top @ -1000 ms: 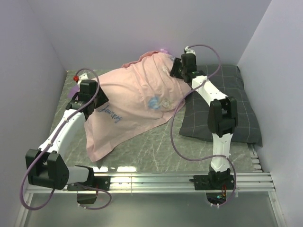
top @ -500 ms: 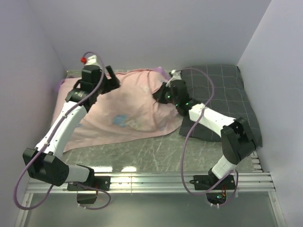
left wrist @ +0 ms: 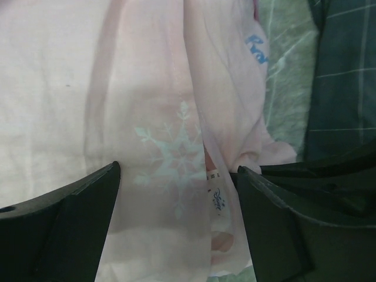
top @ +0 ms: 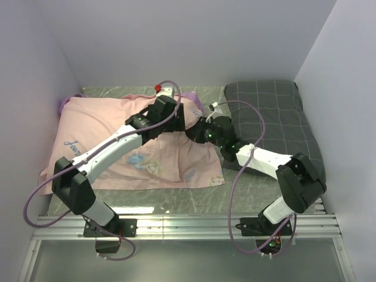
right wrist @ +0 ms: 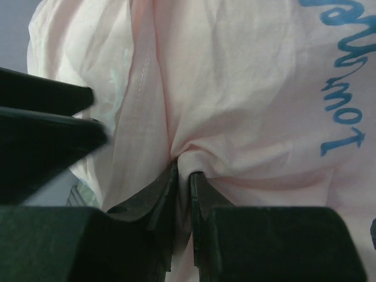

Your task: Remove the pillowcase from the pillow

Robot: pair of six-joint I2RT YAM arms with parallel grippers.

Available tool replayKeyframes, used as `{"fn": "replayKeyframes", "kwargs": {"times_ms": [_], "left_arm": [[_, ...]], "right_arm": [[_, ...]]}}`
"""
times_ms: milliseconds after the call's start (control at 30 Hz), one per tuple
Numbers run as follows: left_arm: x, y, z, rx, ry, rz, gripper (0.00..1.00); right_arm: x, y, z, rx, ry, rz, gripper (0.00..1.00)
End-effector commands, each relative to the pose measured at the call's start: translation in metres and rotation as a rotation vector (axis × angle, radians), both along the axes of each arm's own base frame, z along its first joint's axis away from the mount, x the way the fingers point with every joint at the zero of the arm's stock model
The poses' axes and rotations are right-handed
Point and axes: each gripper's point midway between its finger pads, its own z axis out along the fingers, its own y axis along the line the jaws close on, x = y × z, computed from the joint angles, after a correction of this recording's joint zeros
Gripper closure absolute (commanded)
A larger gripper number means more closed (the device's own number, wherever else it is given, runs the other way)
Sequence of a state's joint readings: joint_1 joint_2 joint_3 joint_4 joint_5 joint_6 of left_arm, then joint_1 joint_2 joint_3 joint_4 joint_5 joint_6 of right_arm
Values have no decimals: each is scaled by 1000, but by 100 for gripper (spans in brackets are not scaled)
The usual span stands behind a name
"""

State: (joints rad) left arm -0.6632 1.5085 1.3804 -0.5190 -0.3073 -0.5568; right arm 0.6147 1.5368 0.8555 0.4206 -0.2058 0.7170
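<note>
The pink pillowcase (top: pixel 117 141) lies spread over the left and middle of the table, printed outer side up, with purple edges at the back. It covers the white pillow, which does not show plainly. My left gripper (top: pixel 179 117) reaches across to the case's right end. In the left wrist view (left wrist: pixel 176 229) its jaws stand wide open over the snowflake-printed fabric (left wrist: pixel 158 147). My right gripper (top: pixel 197 132) is close beside it. In the right wrist view (right wrist: pixel 183 176) it is shut on a pinched fold of the case (right wrist: pixel 247 76).
The dark grey checked pillow (top: pixel 276 117) lies at the back right, under my right arm, and also shows in the left wrist view (left wrist: pixel 346 76). Walls close in the back and both sides. A metal rail (top: pixel 194 223) runs along the near edge.
My left arm has swung from the back left across to the case's right end, beside my right gripper. The pillowcase has dropped and spread flatter toward the left. My right gripper has closed on the case.
</note>
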Motion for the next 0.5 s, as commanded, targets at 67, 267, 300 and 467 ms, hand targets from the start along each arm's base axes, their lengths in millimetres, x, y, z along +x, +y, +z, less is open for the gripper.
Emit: {"fn": "replayKeyframes", "kwargs": {"times_ms": [67,267,300,467], "left_arm": [[9,1,10,112,-44,70,19],[10,29,9,213,-55,172,67],[10,31,11,209,-66,175,77],[6,50,8,261,-55,206,99]], "right_arm": [[-4,-4,13,29,-51,-16,84],[-2,-22,-1,-35,-26,-94,90],[-2,-25,0,-42,-26,-108,91],[1,-43,-6,-93,-12,-182,92]]}}
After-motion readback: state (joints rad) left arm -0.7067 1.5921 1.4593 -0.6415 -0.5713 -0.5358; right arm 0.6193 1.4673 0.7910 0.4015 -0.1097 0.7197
